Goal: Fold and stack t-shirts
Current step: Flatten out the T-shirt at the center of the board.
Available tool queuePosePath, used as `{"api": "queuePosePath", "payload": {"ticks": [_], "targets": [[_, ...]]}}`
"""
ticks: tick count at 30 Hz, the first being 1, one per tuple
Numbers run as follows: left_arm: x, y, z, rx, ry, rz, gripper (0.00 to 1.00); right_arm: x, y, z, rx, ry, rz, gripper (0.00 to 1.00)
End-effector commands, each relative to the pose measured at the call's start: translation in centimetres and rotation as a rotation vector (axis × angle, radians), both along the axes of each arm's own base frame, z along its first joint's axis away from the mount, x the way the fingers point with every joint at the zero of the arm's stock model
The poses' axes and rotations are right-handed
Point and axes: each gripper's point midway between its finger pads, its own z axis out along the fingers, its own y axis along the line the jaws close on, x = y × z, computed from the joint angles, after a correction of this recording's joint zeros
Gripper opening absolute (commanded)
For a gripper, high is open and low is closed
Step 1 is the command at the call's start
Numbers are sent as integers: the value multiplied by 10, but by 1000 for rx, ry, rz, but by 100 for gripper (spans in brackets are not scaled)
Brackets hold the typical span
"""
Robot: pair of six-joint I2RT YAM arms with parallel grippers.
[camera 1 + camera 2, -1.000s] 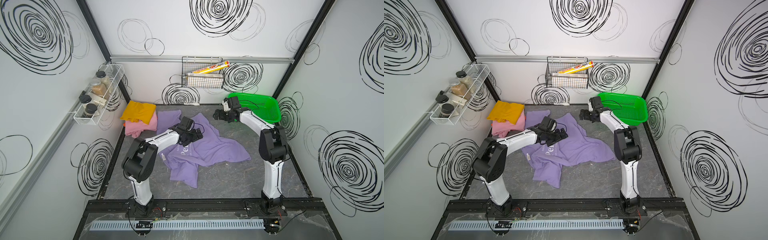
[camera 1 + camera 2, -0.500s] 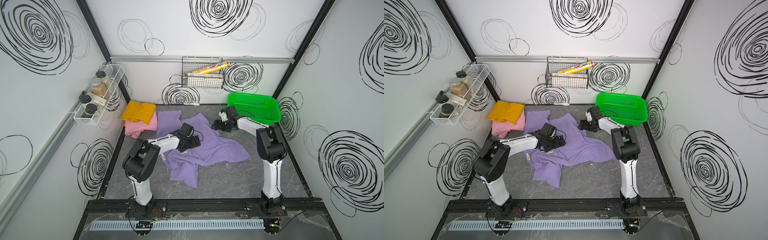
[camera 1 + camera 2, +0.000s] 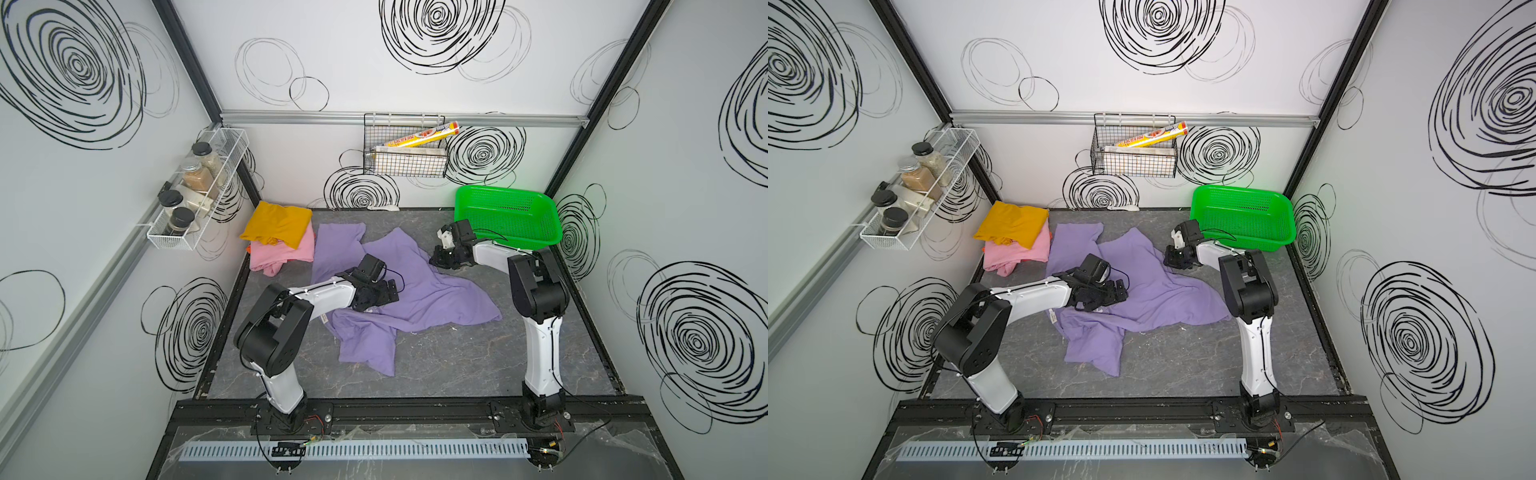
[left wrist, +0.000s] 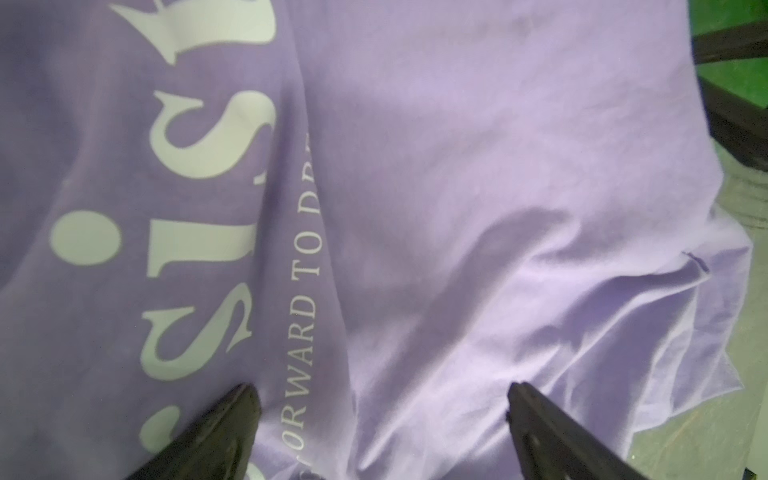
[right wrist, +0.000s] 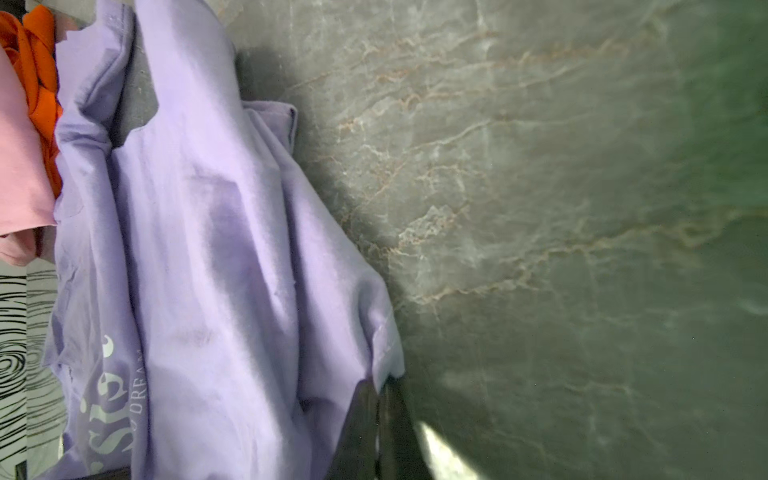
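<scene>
Grey marbled tabletop [image 3: 457,365], white walls scrawled with black swirls: your purple shirt [image 3: 436,291] lies crumpled across the middle, one flap doubled over toward the near edge. The yellow shirt [image 3: 278,224] sits folded on the pink shirt [image 3: 282,251] in the far corner, with a purple sleeve just beside them.

Your right gripper [image 5: 380,399] is closed at the very corner of a hem, on the side nearest the green basket [image 3: 507,216]. The bite looks shallow, so a quick lift could let that corner slip out. Your left gripper [image 4: 380,388] has its jaws wide apart, low over the chest close to the white lettering [image 4: 208,166], holding nothing. If you close it there, you will likely bunch up mid-panel cloth, perhaps two layers, rather than an edge. Pulling the shirt flat may also tug the sleeve against the folded pile and skew it, and the right arm works close enough to the basket to nudge it.

You cannot see how much cloth sits between the right fingers. In both top views the left arm covers the lettering and the cloth beneath it. The collar is nowhere clearly visible, and what lies under the doubled flap stays hidden.
</scene>
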Motion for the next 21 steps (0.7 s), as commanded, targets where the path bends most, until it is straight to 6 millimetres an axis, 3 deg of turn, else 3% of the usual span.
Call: {"api": "queuePosePath", "payload": {"ticks": [1,4,8,14,19,21], "targets": [[-45,17,-31,80,163,-12,99,-2,6,-5,-5,5,3,0],[-53,19,-34,88,174,-16,99,1,4,7,-32,-28,-6,0],[-64,23,-41,98,195,-25,99,14,-11,40,-121,-109,-53,0],[-78,29,-49,108,220,-28,99,43,-56,124,-332,-300,-211,0],[-87,34,-54,117,235,-31,99,50,-99,173,-506,-414,-375,0],[-90,36,-55,119,238,-30,99,50,-108,182,-542,-444,-402,0]]}}
